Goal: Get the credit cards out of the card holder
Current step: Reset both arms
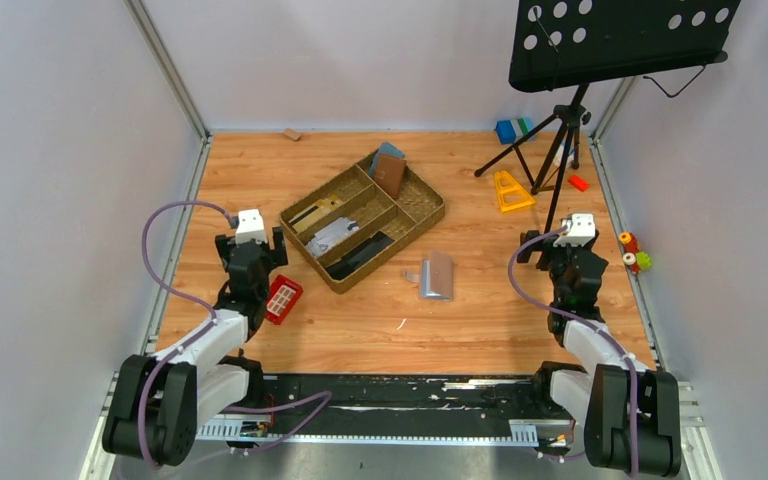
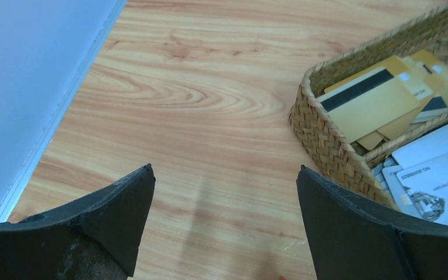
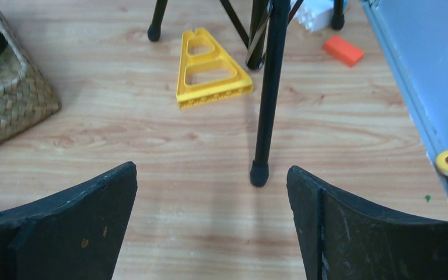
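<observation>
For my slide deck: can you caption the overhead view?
Card holder lies on the wooden table near the wicker tray; left arm and right arm poised, jaws open.

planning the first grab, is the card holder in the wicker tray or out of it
Out: the card holder lies flat on the table, beside the wicker tray's near-right wall, apart from it.

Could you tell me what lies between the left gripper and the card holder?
The top view shows the woven basket's near corner between the left gripper and the card holder; otherwise only bare table.
</observation>
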`<state>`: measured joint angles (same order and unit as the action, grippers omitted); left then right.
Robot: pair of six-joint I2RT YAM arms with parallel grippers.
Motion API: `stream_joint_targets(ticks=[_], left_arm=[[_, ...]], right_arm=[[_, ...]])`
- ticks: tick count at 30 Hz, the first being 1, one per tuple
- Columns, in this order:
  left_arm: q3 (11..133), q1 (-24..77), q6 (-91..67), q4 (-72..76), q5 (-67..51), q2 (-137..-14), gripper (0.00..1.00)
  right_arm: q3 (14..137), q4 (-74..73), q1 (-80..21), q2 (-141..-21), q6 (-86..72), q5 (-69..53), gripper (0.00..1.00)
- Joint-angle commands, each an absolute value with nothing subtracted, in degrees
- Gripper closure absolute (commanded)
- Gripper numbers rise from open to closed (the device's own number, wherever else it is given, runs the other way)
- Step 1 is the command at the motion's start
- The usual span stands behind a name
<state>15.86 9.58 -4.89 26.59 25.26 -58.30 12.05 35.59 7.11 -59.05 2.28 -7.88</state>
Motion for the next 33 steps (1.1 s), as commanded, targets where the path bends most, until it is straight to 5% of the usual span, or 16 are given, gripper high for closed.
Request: stream_joint_targets(ticks=[1,12,23,25,33], left_arm=[[13.74,8.88,-0.4,40.75,23.15,-61.25,0.04],[13.83,4.93,0.6,53.06,16.62,-74.08,0.11],[10.93,4.92,3.09,62.57,10.92,-78.92,0.11],[11.41,4.92,3.51,59.12,9.37,-77.43,0.0],[11.23,4.94,3.57,61.01,9.14,-78.23,0.0]], right_arm=[[12.0,43.75,7.24,-60.34,2.04,-9.07,0.0],[12.93,57.6,2.43,-79.77,3.57,-1.02,0.0],[14.59,53.56,0.37,-79.45,6.09,0.0,0.0],[14.55,53.42,0.43,-79.33,6.06,-0.02,0.0],[14.56,53.52,0.43,-79.32,6.09,-0.05,0.0]])
